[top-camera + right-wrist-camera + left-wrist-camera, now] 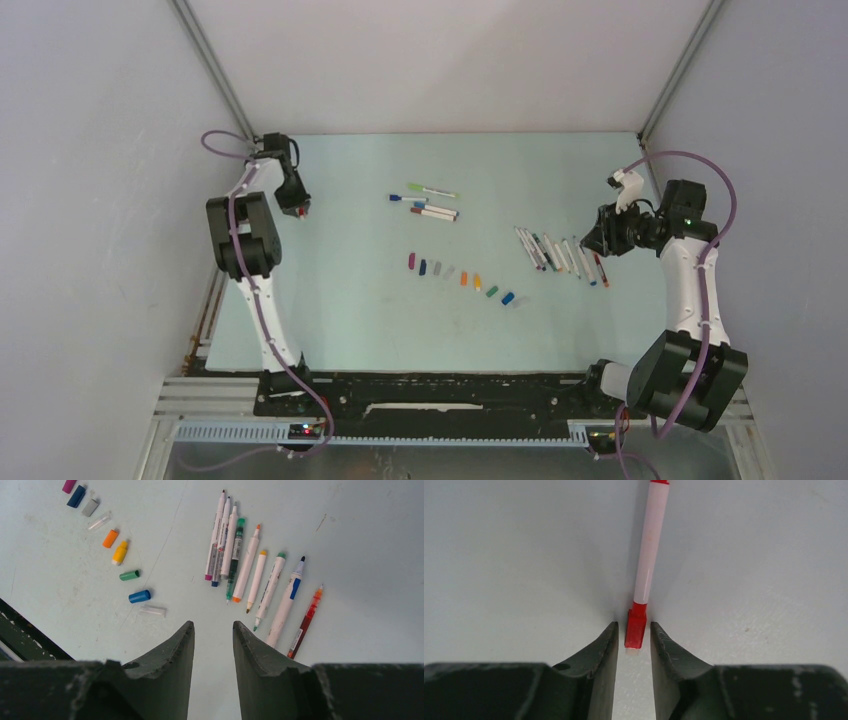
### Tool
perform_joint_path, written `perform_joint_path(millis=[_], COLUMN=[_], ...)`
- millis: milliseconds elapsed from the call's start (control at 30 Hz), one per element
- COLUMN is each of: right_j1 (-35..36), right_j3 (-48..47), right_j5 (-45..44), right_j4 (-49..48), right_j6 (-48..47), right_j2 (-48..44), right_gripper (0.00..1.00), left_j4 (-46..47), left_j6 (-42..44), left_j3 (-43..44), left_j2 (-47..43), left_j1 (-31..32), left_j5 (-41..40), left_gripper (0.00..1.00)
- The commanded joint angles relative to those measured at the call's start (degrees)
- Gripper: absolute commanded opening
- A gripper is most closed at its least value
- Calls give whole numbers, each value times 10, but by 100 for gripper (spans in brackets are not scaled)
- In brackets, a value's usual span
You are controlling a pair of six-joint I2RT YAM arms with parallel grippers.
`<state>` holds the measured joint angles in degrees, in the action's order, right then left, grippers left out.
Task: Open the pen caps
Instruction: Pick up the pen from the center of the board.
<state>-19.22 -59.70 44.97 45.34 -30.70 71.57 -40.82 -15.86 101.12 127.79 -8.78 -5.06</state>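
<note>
A red pen [650, 545] with a white barrel lies on the pale surface. Its red end [636, 627] sits between my left gripper's [634, 630] fingertips, with a thin gap on each side. In the top view the left gripper [297, 208] is at the back left, with a red spot at its tip. Four capped pens [432, 200] lie at the table's middle back. A row of loose pen caps [465, 279] [139, 596] lies mid-table. Several uncapped pens [560, 255] [235, 550] lie side by side on the right. My right gripper [600, 238] [213, 627] is open and empty, hovering by them.
The table [350, 300] is walled at the back and on both sides, with metal corner posts [215, 65]. A dark rail [430, 390] runs along the near edge between the arm bases. Of the loose caps, a clear one [152, 611] lies nearest my right fingertips.
</note>
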Motion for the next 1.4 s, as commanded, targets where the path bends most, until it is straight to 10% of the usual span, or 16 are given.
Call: perform_joint_path(millis=[0,333,1000,1367], right_j1=[2,2,95,150], right_j3=[2,2,62,69], right_j5=[-1,3,201,349], right_j4=[-2,-2,-58,-80], right_j6=[-8,-9,-22,17], right_j2=[1,-2,-135,-138], right_gripper=[37,37,44,54], left_j4=[-18,-33,326,544], left_j6=[16,23,-125,-170], left_j3=[41,41,-396,-600], left_j2=[14,8,-419,-679], left_j1=[-3,-4,71,265], left_j5=[23,18,279,321], left_gripper=[32,1,0,0])
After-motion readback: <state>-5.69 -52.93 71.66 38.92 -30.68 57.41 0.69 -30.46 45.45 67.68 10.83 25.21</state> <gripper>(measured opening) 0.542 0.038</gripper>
